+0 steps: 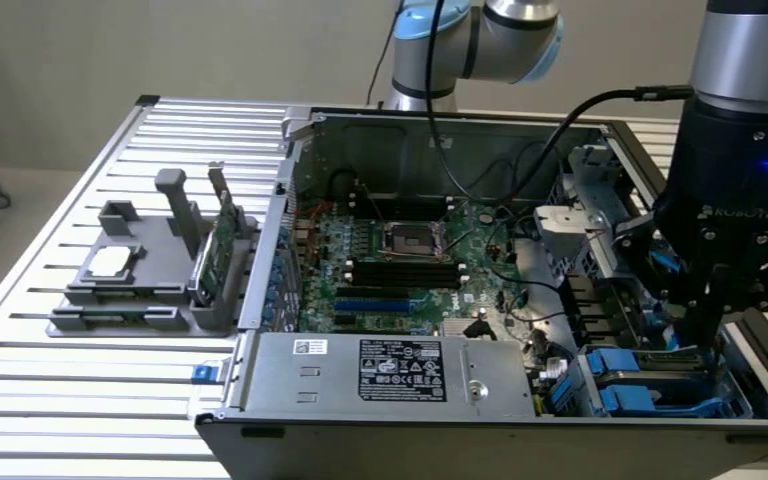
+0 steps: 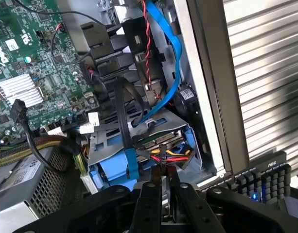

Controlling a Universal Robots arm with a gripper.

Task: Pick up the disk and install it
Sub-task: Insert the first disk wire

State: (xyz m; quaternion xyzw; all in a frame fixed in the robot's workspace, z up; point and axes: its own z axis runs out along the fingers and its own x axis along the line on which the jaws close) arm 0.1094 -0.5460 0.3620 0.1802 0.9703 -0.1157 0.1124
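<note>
The disk [image 2: 161, 140] lies in the grey drive cage [image 2: 110, 141] at the near right corner of the open computer case [image 1: 357, 420]. Only its edge shows, with a strip of green board and blue carrier rails [image 2: 112, 170] beside it. A plug with red, yellow and black wires [image 2: 170, 156] sits at that edge. My gripper [image 2: 162, 187] hangs just above the plug, shut, its fingers [image 2: 149, 199] almost together. A thin dark strip shows in the slit, and I cannot tell if it is held. In the exterior view the gripper [image 1: 698, 335] reaches down over the blue rails [image 1: 631, 375].
The motherboard [image 1: 398, 260] fills the case floor, with the labelled power supply [image 1: 384, 375] at the front. A blue data cable [image 2: 175, 63] and black cables run over the cage. A grey fixture [image 1: 144, 275] holding a silver chip and a green card stands on the slatted table. A keyboard [image 2: 265, 177] lies outside the case.
</note>
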